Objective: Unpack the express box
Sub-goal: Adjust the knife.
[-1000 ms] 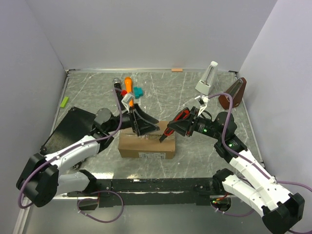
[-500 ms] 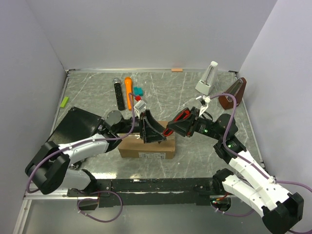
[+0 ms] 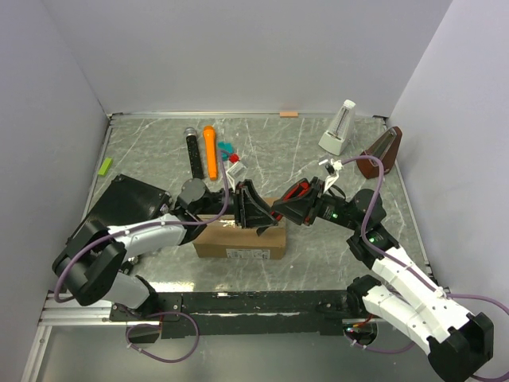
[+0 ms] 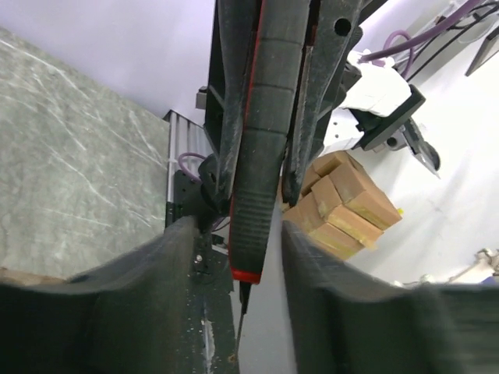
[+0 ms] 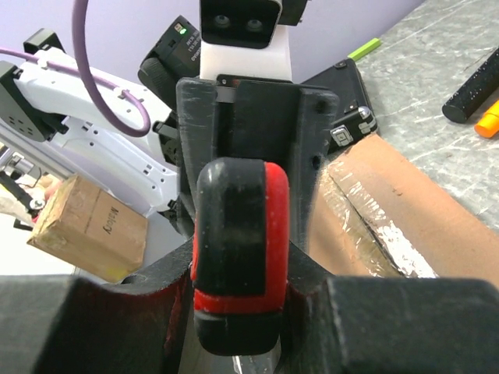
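The express box [image 3: 238, 242] is a brown carton with clear tape along its top seam, lying at the table's near middle; its taped top [image 5: 390, 202] also shows in the right wrist view. My right gripper [image 3: 288, 208] hovers over the box's right end, shut on a red and black utility knife [image 5: 238, 257]. My left gripper [image 3: 258, 210] faces it above the box. The knife's front end [image 4: 256, 156] sits between the left fingers [image 4: 183, 249], with narrow gaps on both sides.
A flat black ribbed case [image 3: 119, 208] lies left of the box. A black cylinder [image 3: 193, 153], an orange marker [image 3: 211, 151] and a teal piece [image 3: 227, 148] lie behind it. A white metronome [image 3: 339, 127] and a brown one [image 3: 382, 151] stand at the back right.
My left gripper has moved right across the box top to the knife's front end, and its jaws have narrowed around it. The right gripper and knife have held still.
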